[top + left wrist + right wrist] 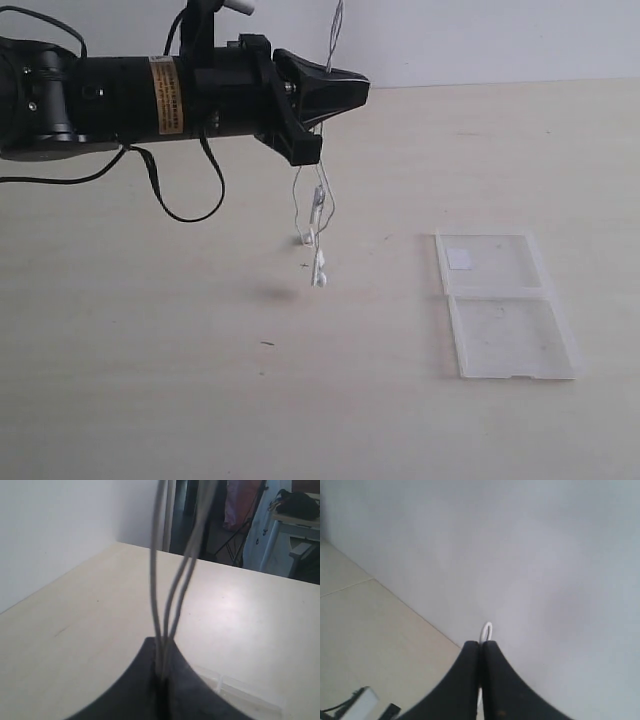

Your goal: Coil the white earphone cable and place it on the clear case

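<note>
Nearest me, the flat transparent two-half plastic case (505, 330) lies open on the pale worktop (150, 390), with nothing on it yet. Left of it and well apart, the thin white earphone cable (318, 208) dangles in folded strands, its earbuds (319, 272) off the surface, I judge so loops can be gathered. My left tool (352, 88) is clenched on those strands. Higher up, the right tool (481, 647) pinches a loop of the same cable.

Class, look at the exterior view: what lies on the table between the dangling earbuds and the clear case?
Nothing: the exterior view shows bare table between the earbuds hanging from the white earphone cable and the clear case.
</note>
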`<state>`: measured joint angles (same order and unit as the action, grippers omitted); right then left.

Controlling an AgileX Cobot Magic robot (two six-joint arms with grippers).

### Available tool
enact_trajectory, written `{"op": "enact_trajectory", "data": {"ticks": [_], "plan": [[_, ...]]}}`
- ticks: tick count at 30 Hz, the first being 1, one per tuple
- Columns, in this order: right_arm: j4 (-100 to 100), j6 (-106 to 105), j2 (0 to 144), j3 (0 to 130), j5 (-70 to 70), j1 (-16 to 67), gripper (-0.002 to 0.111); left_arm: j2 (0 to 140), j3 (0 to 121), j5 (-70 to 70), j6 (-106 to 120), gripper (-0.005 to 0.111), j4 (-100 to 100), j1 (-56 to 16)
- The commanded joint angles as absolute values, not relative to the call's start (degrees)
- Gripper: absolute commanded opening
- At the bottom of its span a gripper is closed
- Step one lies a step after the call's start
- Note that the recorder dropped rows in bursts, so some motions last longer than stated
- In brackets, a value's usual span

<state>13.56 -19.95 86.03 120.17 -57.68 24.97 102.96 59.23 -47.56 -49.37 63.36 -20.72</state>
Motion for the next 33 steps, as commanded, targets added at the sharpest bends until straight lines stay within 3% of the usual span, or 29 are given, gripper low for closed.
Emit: {"op": "enact_trajectory", "data": {"ticks": [1, 22, 33], "plan": [[4.8, -14.6, 84.4, 120.5, -59.2, 25.0, 0.000, 100.5, 59.5, -46.9, -52.4, 0.000, 66.2, -20.5], [-19.3, -5.5, 85.0, 120.0, -70.0, 24.8, 0.000, 90.6, 59.5, -45.6, -72.3, 0.000, 87.9, -20.5], [-27.1, -0.8, 84.9, 106.7, -68.2, 24.8, 0.000, 88.1, 59.5, -45.6, -75.4, 0.000, 89.3, -20.5]]}}
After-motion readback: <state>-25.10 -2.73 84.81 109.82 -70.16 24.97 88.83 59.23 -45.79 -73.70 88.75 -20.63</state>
